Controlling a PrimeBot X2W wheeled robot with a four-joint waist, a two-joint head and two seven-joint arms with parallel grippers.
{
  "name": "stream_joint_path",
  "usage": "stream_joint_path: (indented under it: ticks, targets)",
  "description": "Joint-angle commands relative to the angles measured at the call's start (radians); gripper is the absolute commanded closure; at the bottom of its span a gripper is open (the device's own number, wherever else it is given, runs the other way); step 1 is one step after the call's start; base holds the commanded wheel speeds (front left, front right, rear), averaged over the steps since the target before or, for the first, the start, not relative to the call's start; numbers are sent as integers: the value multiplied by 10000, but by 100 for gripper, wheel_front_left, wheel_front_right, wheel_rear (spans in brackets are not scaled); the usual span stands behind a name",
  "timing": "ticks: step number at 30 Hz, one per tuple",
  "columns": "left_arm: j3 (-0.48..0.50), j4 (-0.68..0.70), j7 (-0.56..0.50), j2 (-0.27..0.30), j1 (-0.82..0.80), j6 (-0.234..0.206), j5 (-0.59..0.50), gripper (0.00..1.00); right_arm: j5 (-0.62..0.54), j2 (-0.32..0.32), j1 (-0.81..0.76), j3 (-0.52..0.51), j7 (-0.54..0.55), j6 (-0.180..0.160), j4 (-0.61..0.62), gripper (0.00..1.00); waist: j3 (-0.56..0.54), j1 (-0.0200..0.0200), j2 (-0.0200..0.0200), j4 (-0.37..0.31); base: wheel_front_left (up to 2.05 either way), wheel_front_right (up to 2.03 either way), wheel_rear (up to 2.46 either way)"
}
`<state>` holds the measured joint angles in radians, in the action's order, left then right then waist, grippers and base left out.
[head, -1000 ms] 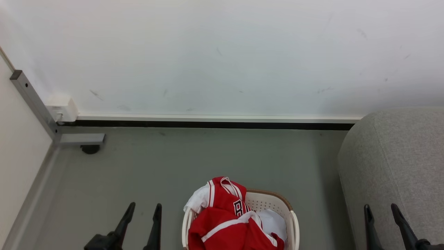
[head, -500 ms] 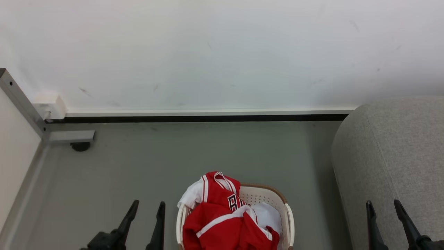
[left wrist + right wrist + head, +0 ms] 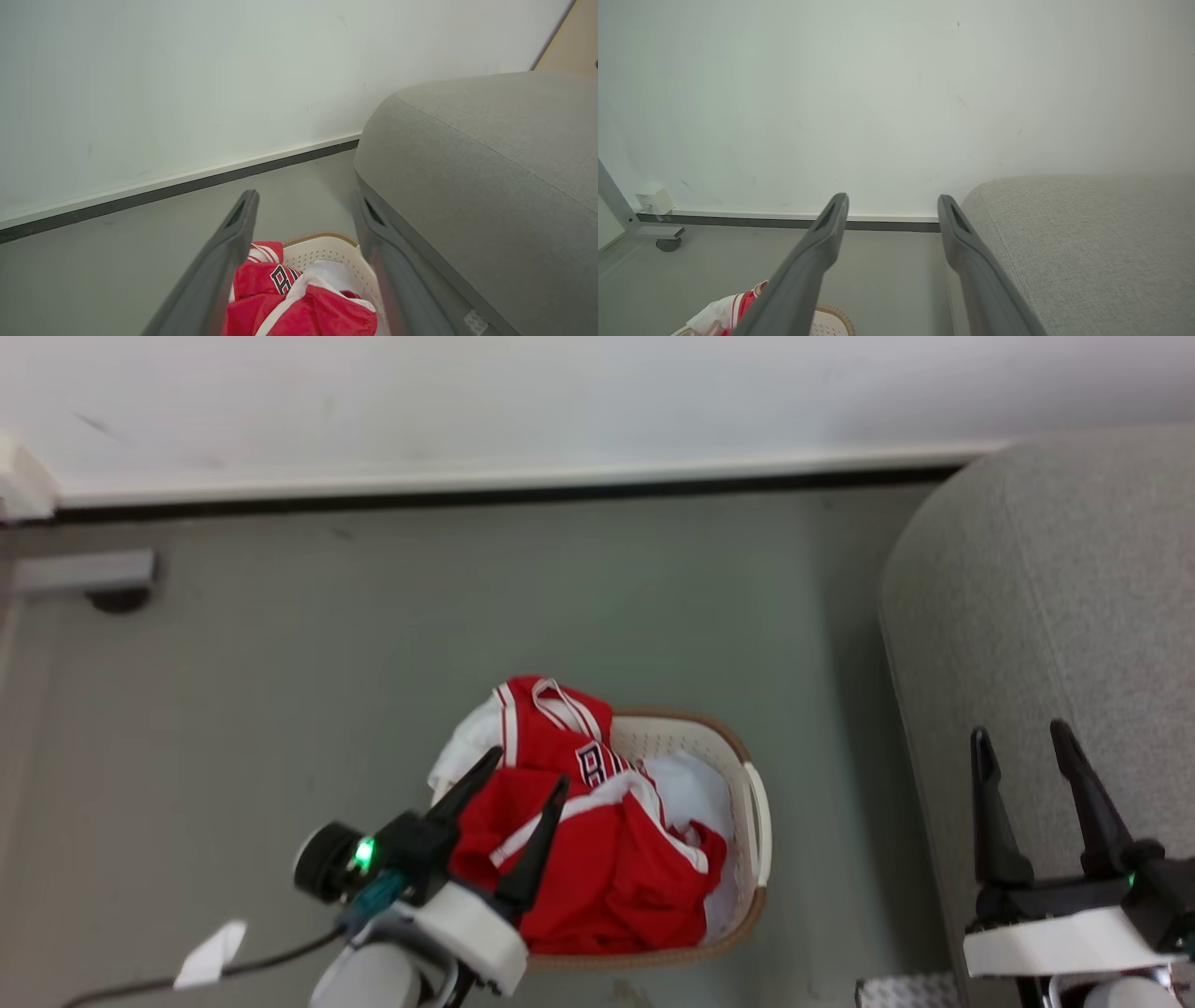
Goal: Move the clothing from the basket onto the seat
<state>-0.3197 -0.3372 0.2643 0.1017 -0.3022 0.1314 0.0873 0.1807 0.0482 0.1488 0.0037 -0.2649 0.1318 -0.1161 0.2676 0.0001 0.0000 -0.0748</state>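
Note:
Red clothing [image 3: 616, 868] with white stripes and black lettering is heaped in the white basket [image 3: 758, 821], which stands on the floor; some of it spills over the basket's left rim. My left gripper [image 3: 527, 770] hovers open over the left part of the heap, with nothing between its fingers. In the left wrist view the gripper [image 3: 306, 196] frames the clothing [image 3: 280, 298] and the basket [image 3: 327, 247] below it. The grey seat [image 3: 1074, 569] rises at the right. My right gripper [image 3: 1018, 733] is open and empty in front of the seat [image 3: 1087, 242].
A white cloth [image 3: 691, 793] lies in the basket under the red pieces. A metal frame foot with a caster [image 3: 93, 574] stands by the wall at the far left. A cable with a white tag [image 3: 210, 952] trails from my left wrist. Bare grey floor [image 3: 373, 663] lies beyond the basket.
The head camera has tilted down, so the whole scene sits higher in the picture. My left gripper has moved right, from beside the basket to over the clothing. Both grippers stay open.

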Motion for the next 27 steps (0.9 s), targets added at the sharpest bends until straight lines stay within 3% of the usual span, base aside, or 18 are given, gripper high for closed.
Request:
stream_joint_path:
  ticks: [1,10,22,27]
  targets:
    - [-397,-451,5,186,-609,-21,-18,0,136,38,371,97,7,-21,100,0,1263,-1,0,-516,0,0,0]
    - [-2481,-2831,-359,589,-3244,-19,334,0,589,31,1404,636,7,-21,520,0,3290,-1,0,-1250,0,0,0]
    - [-4125,-5748,-1939,567,-5495,-18,892,0,801,28,2035,821,7,-21,1187,0,5261,-1,0,-1782,0,0,0]
    - [-4380,-6644,-2101,627,-6114,-177,595,0,703,29,2027,865,7,-21,1447,0,5797,-1,0,-1792,0,0,0]
